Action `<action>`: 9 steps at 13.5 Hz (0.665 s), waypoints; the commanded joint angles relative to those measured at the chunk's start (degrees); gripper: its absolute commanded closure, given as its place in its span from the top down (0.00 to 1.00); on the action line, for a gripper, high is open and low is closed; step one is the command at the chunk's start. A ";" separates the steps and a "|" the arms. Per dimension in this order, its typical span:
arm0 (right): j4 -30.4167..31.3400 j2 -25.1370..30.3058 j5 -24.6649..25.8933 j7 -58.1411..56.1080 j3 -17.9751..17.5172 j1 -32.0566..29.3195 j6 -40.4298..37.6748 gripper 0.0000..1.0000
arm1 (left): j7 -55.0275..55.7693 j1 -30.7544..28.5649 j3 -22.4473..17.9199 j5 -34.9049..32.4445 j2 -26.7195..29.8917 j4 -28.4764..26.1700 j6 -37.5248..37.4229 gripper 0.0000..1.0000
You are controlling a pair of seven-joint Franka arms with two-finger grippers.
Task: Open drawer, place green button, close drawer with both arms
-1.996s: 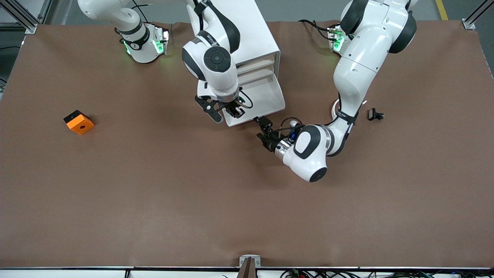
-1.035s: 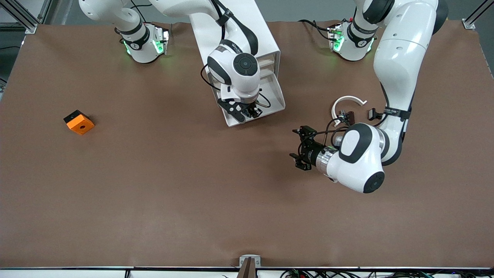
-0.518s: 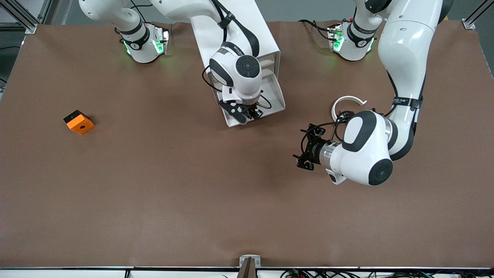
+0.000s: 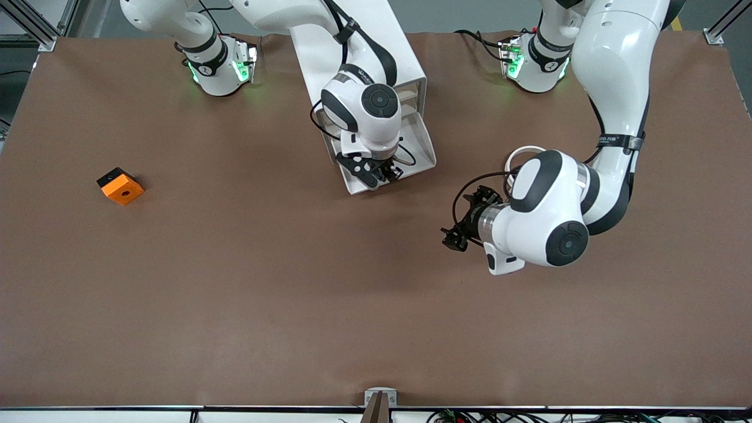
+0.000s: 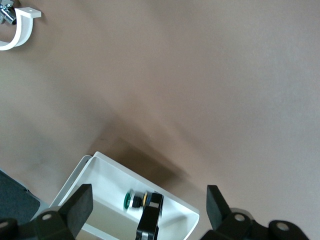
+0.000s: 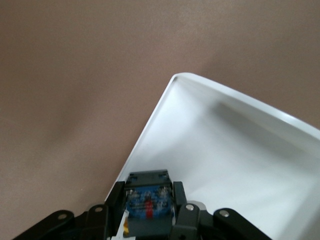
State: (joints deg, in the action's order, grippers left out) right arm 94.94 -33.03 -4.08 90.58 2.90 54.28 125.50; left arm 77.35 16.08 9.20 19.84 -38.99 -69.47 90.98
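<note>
One orange cube (image 4: 120,185); white ring (image 5: 17,31).

The right arm reached from its base down over the open drawer (image 4: 411,154), its right gripper (image 4: 385,172) pointing into it with fingers (image 6: 184,215) closed on the button (image 6: 148,202). The left arm bent high over the bench (image 4: 235,282), elbow folded, its left gripper (image 4: 464,226) hanging with fingers (image 5: 75,207) spread wide and empty.

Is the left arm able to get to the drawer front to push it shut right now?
Probably not yet. The right gripper sits down in the open drawer, shut on the button, so its arm blocks the way. The left gripper hangs open over bare table, nearer the front camera.
</note>
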 commanded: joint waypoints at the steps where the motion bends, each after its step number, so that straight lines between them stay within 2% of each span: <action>1: -1.60 -0.90 0.91 1.53 0.70 1.53 -0.43 0.46 | -2.29 -0.08 0.47 -1.30 1.98 -1.11 0.52 1.00; 3: -1.69 -0.72 1.00 1.62 0.70 1.62 -0.61 0.49 | -4.91 -0.08 0.47 -2.78 2.16 -1.11 0.52 1.00; 5: -2.04 -0.72 1.00 1.62 0.79 1.62 -0.87 1.00 | -11.31 0.88 0.47 -6.81 1.98 -1.46 1.91 1.00; 7: -2.91 -0.37 1.00 1.36 0.96 1.36 -1.05 1.00 | -17.99 1.50 1.17 -10.16 1.72 -2.94 6.91 1.00; 9: -5.89 -0.37 1.00 0.83 1.14 0.66 -4.19 1.00 | -23.54 2.29 1.26 -10.52 1.72 -4.27 10.87 1.00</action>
State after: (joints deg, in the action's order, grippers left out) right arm 92.71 -33.08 -4.07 90.81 3.61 55.12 124.67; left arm 58.40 17.78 9.97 10.81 -38.19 -71.45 98.34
